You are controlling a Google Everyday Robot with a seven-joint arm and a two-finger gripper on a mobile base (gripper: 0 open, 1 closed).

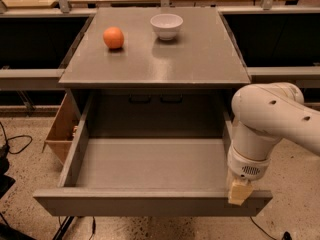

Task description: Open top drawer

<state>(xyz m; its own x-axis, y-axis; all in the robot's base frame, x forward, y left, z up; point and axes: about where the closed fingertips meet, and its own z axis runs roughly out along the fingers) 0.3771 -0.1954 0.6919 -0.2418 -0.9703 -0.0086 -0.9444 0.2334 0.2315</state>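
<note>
Top drawer (140,204) is seen pulled far out under the counter (155,59), filling lower centre of frame. Gripper (239,191) is placed lower right, at the front panel's top edge near its right end. Gripper opening and hold cannot be told.

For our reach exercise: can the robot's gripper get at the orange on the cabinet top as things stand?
Probably yes. The orange sits uncovered on the cabinet top, left of the white bowl. The gripper is at the right front corner of the top drawer, so it must lift and cross.
</note>
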